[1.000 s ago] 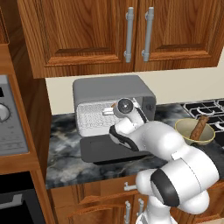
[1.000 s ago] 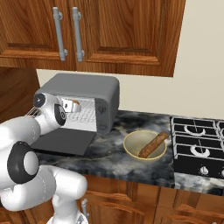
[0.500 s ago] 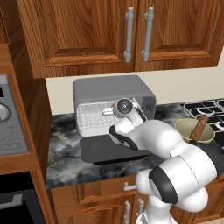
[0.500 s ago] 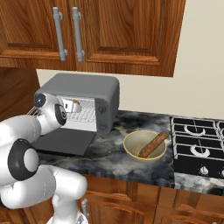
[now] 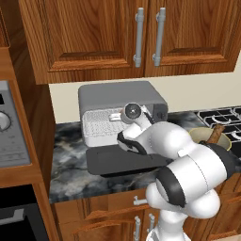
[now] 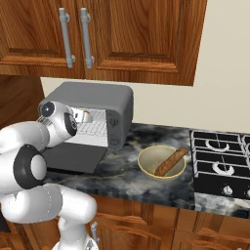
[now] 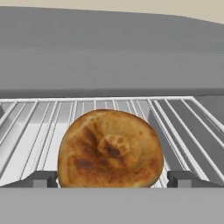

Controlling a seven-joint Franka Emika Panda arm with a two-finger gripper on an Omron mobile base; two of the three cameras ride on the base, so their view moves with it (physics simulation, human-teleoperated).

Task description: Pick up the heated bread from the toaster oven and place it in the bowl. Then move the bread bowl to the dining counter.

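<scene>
The grey toaster oven stands on the counter with its dark door dropped open. A round, browned bread lies on the silver wire rack inside. My gripper is open at the oven's mouth, with one dark fingertip on each side of the bread, and I cannot tell whether they touch it. From the right base view a bit of the bread shows past my wrist. The olive-yellow bowl sits right of the oven. The dining counter is out of view.
A long brown stick-shaped item leans in the bowl. A black gas stove lies to the right, and a built-in silver oven sits at the far left. Wooden cabinets hang low over the toaster oven.
The arm has shifted only very slightly at the oven opening. The bread, the bowl and the door stay where they were.
</scene>
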